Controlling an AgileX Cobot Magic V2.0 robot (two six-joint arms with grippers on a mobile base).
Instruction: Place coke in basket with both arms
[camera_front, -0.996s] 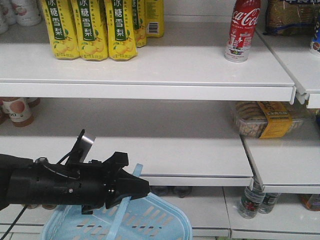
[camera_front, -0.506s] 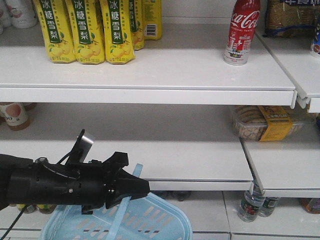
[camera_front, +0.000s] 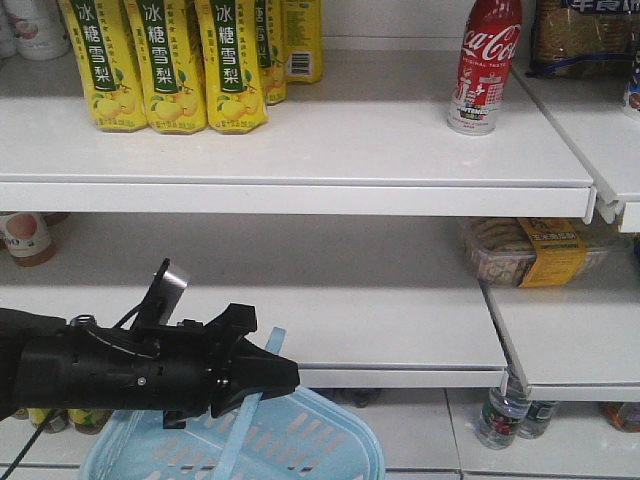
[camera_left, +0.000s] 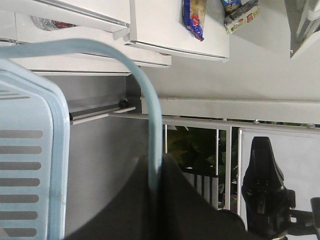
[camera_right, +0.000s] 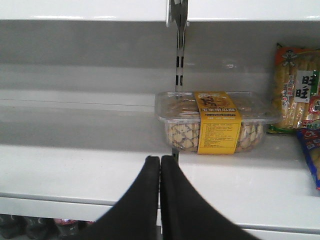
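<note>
Store shelving seen from the front, with the black left robot arm in view. A single light blue basket (camera_front: 310, 440) sits at the bottom edge of the front view, its slotted wall and rounded rim only partly in frame, so what lies inside it cannot be judged. The left gripper (camera_front: 282, 374) reaches in from the left above the basket, and its fingers (camera_left: 175, 200) are closed around the basket's pale blue handle (camera_left: 151, 100), which arcs up from the rim into the grip in the left wrist view. One coke (camera_front: 484, 65) stands upright on the top shelf (camera_front: 400, 150) toward the right, well apart from the basket and both arms, red top with white script, white patterned lower part. On the same shelf to the left stand yellow drink cartons (camera_front: 165, 65): three in the front row and what looks like two more behind them, though the back ones are partly hidden. On the middle shelf to the right lies one clear plastic tray (camera_right: 215, 122) with a yellow label band, filled with round lattice-patterned biscuits. The right wrist view shows the right gripper (camera_right: 160, 172) in front of that tray, fingers pressed together with nothing between them. Beside the tray to the right stands one yellow snack pack (camera_right: 295, 92), and a blue packet (camera_right: 312, 155) lies in front of it. Two small clear bottles (camera_front: 505, 415) stand on the lowest shelf at right.
</note>
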